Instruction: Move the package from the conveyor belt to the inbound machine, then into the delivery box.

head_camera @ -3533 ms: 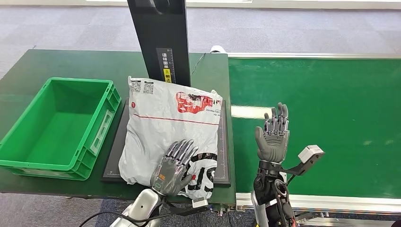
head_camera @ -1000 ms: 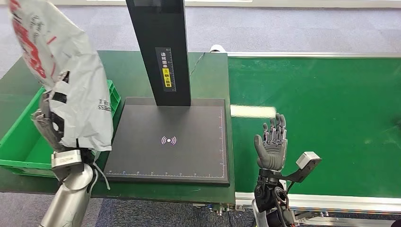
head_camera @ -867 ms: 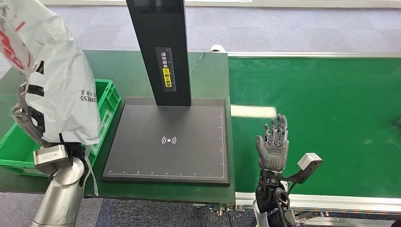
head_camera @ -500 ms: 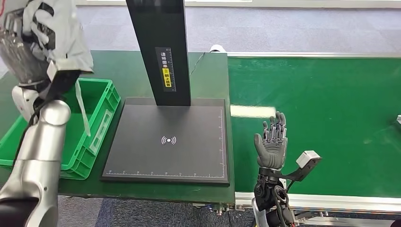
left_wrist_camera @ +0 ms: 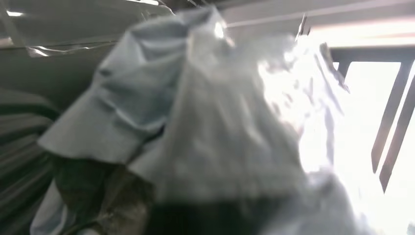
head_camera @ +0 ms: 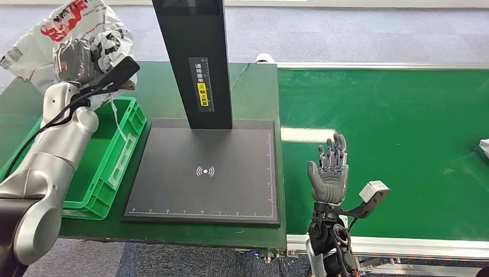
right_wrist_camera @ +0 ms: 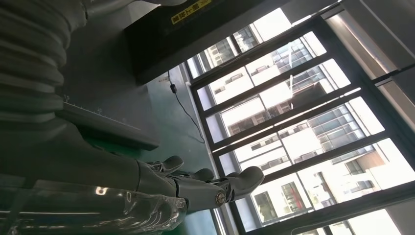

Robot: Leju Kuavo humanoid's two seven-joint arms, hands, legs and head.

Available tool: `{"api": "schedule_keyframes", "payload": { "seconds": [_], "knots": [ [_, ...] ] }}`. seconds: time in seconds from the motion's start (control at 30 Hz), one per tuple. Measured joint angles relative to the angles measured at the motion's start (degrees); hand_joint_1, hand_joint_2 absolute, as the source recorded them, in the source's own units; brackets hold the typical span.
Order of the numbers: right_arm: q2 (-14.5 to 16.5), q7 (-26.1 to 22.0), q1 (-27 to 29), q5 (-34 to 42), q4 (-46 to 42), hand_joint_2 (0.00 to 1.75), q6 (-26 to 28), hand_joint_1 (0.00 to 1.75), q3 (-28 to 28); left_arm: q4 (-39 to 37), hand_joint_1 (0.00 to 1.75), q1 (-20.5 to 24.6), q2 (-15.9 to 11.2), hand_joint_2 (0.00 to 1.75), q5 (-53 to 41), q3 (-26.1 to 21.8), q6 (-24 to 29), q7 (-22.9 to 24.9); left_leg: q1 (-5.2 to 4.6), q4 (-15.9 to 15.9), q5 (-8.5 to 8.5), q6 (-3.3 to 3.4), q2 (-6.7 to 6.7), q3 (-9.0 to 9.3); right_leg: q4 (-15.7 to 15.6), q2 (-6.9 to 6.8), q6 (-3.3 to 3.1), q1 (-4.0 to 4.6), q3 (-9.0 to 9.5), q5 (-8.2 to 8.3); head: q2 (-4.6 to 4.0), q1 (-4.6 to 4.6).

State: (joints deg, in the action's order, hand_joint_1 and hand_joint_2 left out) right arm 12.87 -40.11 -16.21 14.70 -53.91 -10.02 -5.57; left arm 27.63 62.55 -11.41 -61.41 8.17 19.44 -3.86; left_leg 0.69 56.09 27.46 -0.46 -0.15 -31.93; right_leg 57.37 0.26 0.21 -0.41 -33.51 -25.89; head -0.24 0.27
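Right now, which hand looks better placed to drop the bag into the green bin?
The left hand: it grips the bag above the green bin. The right hand hovers open over the belt.

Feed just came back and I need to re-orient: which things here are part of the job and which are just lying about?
Job:
- package, held up by the left robot hand
- green box
- scanner pad
- belt

Lying about:
- right robot hand, open, holding nothing, over the belt
- white item at the belt's right edge
- cable on the table

Package (head_camera: 69, 34) above bin (head_camera: 124, 124), scanner (head_camera: 230, 190) right.
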Motion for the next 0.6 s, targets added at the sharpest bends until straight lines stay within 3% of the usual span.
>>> {"api": "schedule_keyframes", "payload": {
  "seconds": [0.4,0.6],
  "knots": [
    [-0.04,0.00,0.82,-0.26,-0.05,1.75,-0.03,0.00,-0.05,-4.47,1.75,-5.18,-3.13,1.75,0.25,-1.31,-1.51,1.50,0.01,-0.01,0.00,0.00,0.10,-0.08,0.01,0.02,0.00,0.01,-0.08,0.00,0.00,0.00],
    [-0.18,0.00,1.17,-0.62,-0.05,1.75,-0.70,0.00,-0.07,-5.62,1.75,-5.69,-5.14,1.75,0.31,-3.34,-2.01,3.11,0.01,-0.01,0.00,-0.01,0.11,-0.11,0.01,0.02,0.00,0.01,-0.13,0.00,0.00,0.00]
  ]
}}
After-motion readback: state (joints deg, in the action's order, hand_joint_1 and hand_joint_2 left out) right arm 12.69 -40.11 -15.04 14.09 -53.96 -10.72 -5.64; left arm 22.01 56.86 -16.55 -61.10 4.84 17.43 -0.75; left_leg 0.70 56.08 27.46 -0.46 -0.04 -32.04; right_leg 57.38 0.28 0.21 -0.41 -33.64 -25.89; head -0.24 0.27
